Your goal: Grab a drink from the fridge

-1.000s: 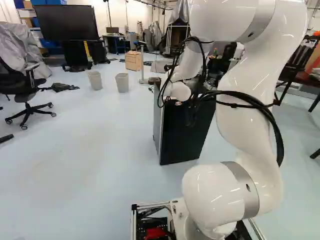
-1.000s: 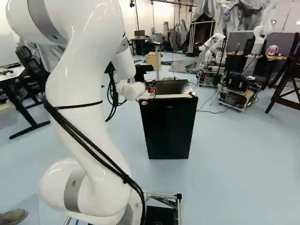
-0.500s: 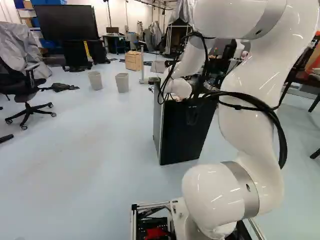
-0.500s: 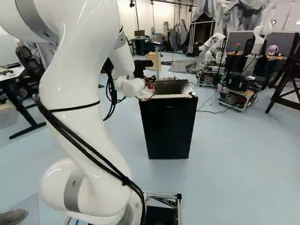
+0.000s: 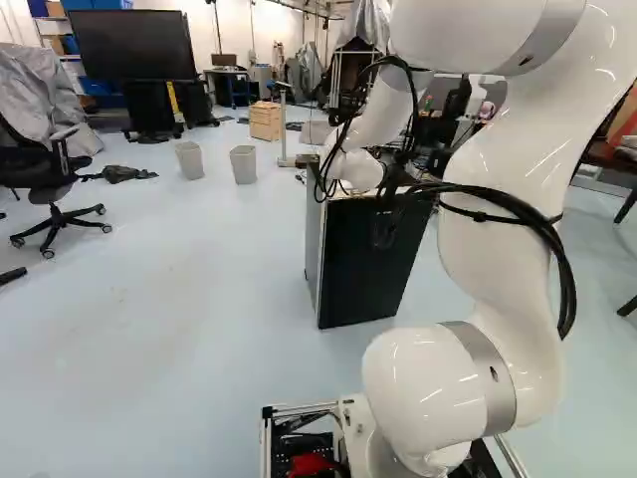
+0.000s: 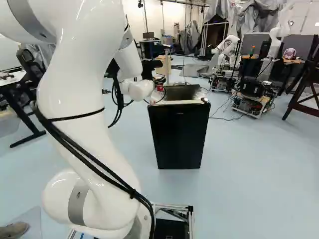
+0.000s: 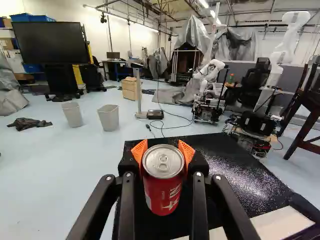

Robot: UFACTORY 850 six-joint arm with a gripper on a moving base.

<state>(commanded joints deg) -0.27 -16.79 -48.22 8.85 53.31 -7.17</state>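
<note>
We hold a red, cylindrical metal can (image 7: 164,182).
Our black two-fingered gripper (image 6: 159,87) clasps it between orange pads (image 7: 139,152), over the boxy black fridge (image 6: 179,134).

Well back from the black mini fridge (image 5: 363,264), behind the white arm (image 6: 84,99), the left base view looks ahead and a little down at the fridge's front and left side. The right base view, from the arm's other side, meets that front nearly square; both share fridge and arm. The wrist view looks nearly level from close above the fridge, sharing two wastebaskets (image 5: 243,164) beyond it with the left base view and another robot (image 6: 228,47) beyond it with the right.
</note>
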